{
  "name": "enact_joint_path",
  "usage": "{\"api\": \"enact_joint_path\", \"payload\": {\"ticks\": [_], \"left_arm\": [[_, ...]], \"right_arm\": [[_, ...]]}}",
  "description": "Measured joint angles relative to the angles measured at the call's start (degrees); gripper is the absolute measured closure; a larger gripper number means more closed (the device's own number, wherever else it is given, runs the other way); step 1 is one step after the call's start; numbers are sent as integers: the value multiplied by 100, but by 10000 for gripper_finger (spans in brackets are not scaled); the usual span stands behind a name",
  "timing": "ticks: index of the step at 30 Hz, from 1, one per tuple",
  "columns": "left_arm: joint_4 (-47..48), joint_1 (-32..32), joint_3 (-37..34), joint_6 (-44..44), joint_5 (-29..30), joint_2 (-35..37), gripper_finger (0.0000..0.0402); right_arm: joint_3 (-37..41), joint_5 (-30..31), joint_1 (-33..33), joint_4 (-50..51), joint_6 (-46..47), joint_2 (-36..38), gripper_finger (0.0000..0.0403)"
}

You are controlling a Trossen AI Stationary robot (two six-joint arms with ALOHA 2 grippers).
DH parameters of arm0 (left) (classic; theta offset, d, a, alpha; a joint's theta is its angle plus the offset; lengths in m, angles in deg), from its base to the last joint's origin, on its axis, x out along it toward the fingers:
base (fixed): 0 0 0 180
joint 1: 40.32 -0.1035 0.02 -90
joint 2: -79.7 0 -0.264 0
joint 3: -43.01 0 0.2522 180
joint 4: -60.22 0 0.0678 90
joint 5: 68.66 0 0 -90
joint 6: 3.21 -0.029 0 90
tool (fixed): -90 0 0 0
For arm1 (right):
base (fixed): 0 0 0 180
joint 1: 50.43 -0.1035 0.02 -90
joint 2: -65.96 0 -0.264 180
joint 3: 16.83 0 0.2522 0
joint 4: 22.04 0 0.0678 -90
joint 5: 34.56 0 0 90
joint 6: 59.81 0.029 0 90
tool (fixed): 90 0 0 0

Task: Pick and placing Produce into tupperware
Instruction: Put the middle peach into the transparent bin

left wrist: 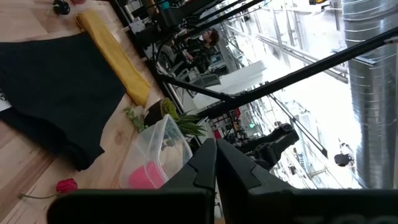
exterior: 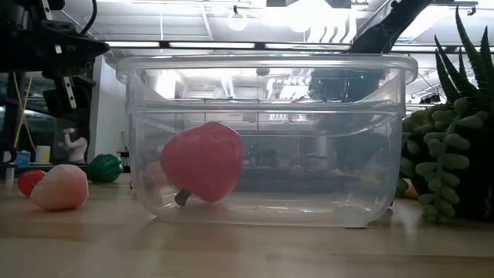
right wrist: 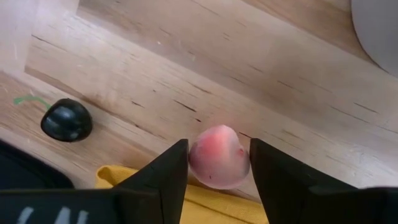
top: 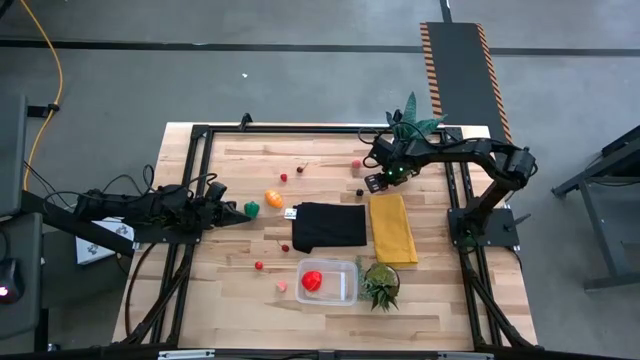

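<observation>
The clear tupperware (top: 352,268) (exterior: 347,154) stands near the table's front edge with a larger red fruit (top: 312,281) (exterior: 202,162) lying in it. My right gripper (top: 379,181) (right wrist: 219,171) points down at the yellow cloth's far edge, shut on a small pink fruit (right wrist: 219,155). A dark berry (right wrist: 66,119) (top: 359,192) lies beside it. An orange fruit (top: 273,198), a green one (top: 251,209) and tiny red berries (top: 284,178) lie scattered on the wood. My left gripper (top: 243,215) (left wrist: 216,168) hovers shut at the left, holding nothing. My right gripper pinches the pink fruit's two opposite sides (right wrist: 194,158) between its two fingers (right wrist: 171,171), coming from above and pointing down. The fruit sits right at the yellow cloth's far edge (right wrist: 124,177). I cannot tell whether it is lifted clear of the table.
A black cloth (top: 328,226) and a yellow cloth (top: 393,228) lie mid-table. Spiky potted plants stand right of the tub (top: 380,283) (exterior: 451,131) and at the far edge (top: 415,115). A pale pink fruit (exterior: 60,188) and a red berry (exterior: 29,181) lie left of the tub.
</observation>
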Motion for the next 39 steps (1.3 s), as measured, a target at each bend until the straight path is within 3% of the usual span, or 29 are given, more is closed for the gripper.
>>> {"api": "enact_joint_path", "payload": {"ticks": [10,28,39], "left_arm": [[0,1,1,1,-1,1,401],[-2,-1,2,2,-1,0,401],[-7,0,1,9,-67,-1,401]], "right_arm": [[0,-60,1,7,-145,0,218],[0,-101,2,140,-210,-2,217],[0,-101,2,140,-210,-2,243]]}}
